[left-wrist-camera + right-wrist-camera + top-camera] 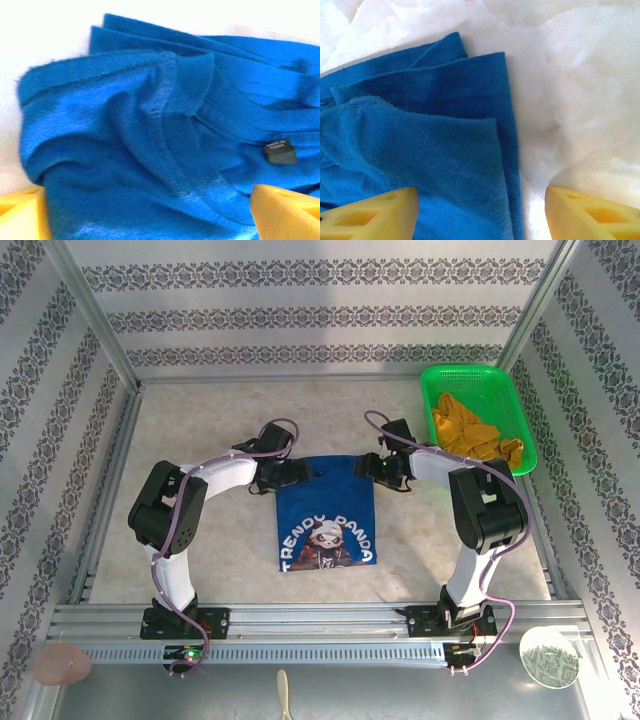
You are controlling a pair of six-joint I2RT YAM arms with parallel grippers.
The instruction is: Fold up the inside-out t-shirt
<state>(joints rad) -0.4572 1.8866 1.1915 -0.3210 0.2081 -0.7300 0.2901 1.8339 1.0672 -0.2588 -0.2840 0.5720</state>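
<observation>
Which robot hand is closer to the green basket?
Right. The right hand sits at the far right corner of the shirt, just left of the basket; the left hand is at the far left corner, farther off.

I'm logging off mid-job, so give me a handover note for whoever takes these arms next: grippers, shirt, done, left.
Left gripper: open, low over the t-shirt at its collar end.
Right gripper: open, at the far right corner, one finger over bare table.
Done: the shirt lies at table centre as a rectangle with its sides folded in and its print up.
Left: probably one more fold, far edge toward the near one.
</observation>
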